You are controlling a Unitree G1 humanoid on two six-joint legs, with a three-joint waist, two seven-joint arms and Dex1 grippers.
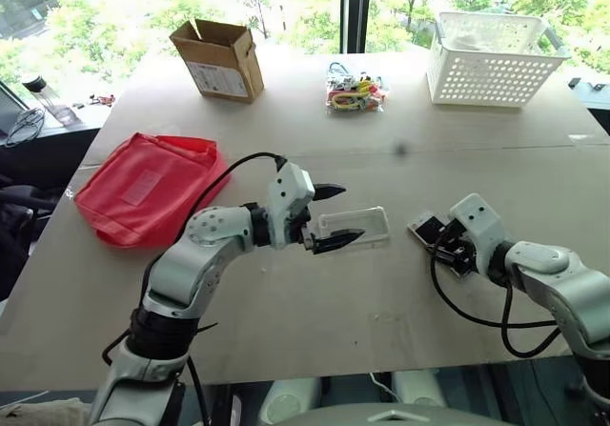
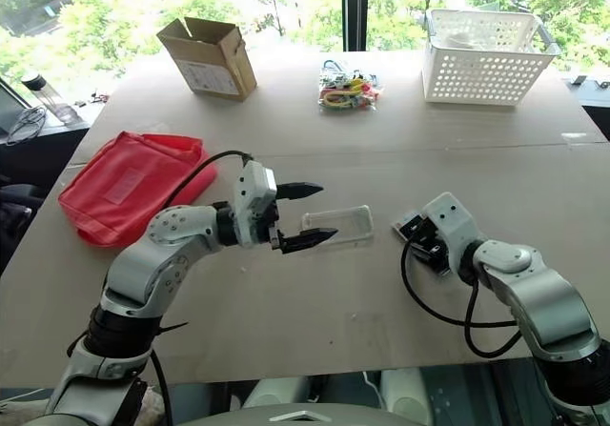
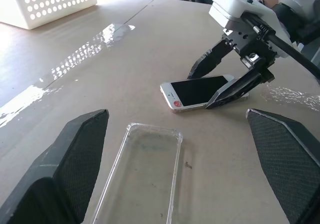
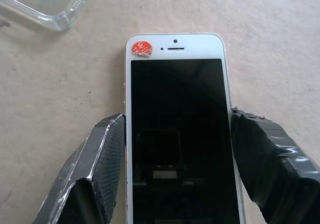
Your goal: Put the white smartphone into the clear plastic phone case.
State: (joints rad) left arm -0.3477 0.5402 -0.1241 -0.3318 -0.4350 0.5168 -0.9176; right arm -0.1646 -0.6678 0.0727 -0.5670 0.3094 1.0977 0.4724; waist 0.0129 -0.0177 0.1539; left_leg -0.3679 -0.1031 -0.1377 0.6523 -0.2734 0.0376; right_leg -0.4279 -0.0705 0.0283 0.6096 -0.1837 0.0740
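I use the clear plastic phone case point(image 1: 354, 227) as my landmark; it lies flat and open side up on the counter point(image 1: 315, 302), near the middle of it. My left gripper point(image 1: 335, 217) hovers just over the end of the case toward my left, its jaws spread wide with one black finger on each side of that end, gripping nothing.

The white smartphone point(image 4: 179, 129) lies screen up on the counter a short way off the other end of the case, apart from it, with a small red sticker point(image 4: 141, 48) on the white bezel at the end nearer the case. My right gripper point(image 3: 226, 78) is down over the phone, on the side away from the case. Its jaws straddle the phone's two long edges: in the right wrist view both black fingers point(image 4: 97, 159) sit right against those edges, though I cannot tell whether they are pressing yet.

Well beyond the case sit a cardboard box point(image 1: 219, 59), a small bag of coloured bits point(image 1: 354, 93) and a white basket point(image 1: 493, 58). A red pouch point(image 1: 148, 186) lies on the left gripper's side of the case.
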